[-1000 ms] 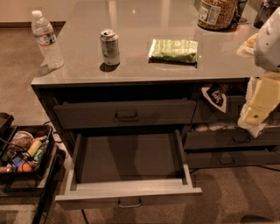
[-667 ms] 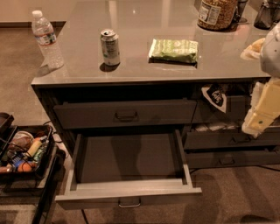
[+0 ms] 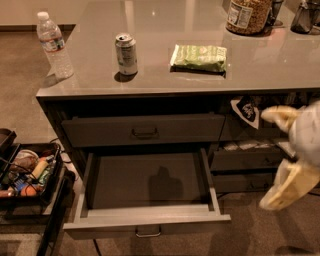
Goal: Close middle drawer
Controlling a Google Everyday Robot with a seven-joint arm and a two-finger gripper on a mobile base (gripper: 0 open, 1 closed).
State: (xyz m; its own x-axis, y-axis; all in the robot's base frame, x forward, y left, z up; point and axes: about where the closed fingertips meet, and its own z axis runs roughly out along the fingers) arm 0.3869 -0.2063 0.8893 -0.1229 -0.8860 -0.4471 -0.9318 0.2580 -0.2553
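Note:
The middle drawer (image 3: 147, 219) is pulled far out of the grey cabinet at the bottom centre. Its flat front with a small metal pull handle (image 3: 148, 231) faces me, and its dark interior (image 3: 150, 180) holds nothing I can see. My gripper (image 3: 265, 160) hangs at the right edge, to the right of the drawer's right rim and apart from it. Its two yellowish fingers (image 3: 287, 185) are spread wide and hold nothing.
The top drawer (image 3: 142, 129) above is shut. On the counter (image 3: 150, 80) stand a water bottle (image 3: 54, 45), a can (image 3: 126, 53), a green packet (image 3: 199, 57) and a jar (image 3: 248, 15). Narrower drawers (image 3: 245, 160) sit at right. A cart of clutter (image 3: 27, 172) stands at left.
My gripper has moved down along the right edge, but is still above counter height. The drawer has not moved.

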